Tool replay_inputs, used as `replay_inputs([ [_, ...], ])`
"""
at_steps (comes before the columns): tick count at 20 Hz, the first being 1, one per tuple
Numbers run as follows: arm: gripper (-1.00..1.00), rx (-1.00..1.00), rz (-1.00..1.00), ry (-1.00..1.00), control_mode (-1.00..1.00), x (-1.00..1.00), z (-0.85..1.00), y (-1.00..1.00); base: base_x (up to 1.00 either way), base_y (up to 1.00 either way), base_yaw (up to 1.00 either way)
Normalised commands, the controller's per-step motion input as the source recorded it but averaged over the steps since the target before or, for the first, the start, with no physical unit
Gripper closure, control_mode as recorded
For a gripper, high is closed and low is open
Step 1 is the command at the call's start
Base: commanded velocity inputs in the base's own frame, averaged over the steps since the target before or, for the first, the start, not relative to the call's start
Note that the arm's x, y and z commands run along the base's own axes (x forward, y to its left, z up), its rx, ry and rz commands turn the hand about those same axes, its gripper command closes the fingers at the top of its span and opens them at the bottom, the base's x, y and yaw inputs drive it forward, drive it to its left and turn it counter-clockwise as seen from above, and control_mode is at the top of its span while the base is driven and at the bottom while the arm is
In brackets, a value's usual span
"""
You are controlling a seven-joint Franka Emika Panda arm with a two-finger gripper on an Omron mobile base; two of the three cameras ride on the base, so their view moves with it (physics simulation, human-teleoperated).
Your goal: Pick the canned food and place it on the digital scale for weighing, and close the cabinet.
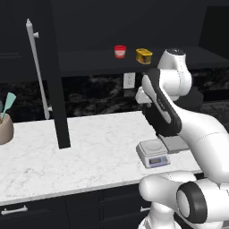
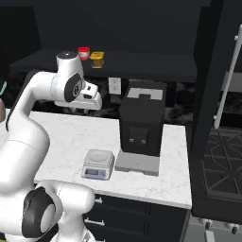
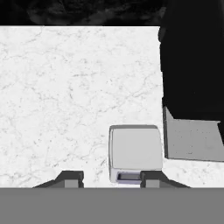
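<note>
Yellow canned food (image 1: 143, 56) sits on the open cabinet's (image 1: 49, 85) shelf beside a red-and-white cup (image 1: 120, 51), untouched, so I judge I'm at the very start: the pick. My hand (image 3: 109, 178) hangs over the table (image 1: 89, 152), looking down at the digital scale (image 3: 134, 152), fingers apart and holding nothing. Next I must rise and reach up to the can.

Canned food (image 1: 143, 56) on cabinet (image 1: 89, 62) shelf; digital scale (image 1: 153, 153) on counter (image 1: 89, 152) below.
</note>
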Motion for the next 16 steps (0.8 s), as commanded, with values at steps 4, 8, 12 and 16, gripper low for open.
replay_inputs([
  [4,-1.00,0.00,0.00,-0.08,-1.00,-0.43,0.00,0.00,0.00,0.00,0.00],
  [8,-1.00,-0.03,0.00,-0.38,-1.00,-0.51,0.35,0.00,0.00,0.00,0.00],
  [12,-1.00,-0.07,0.00,-0.55,-1.00,-0.44,0.78,0.00,0.00,0.00,0.00],
  [16,-1.00,-0.01,0.00,-0.44,-1.00,-0.21,0.64,0.00,0.00,0.00,0.00],
])
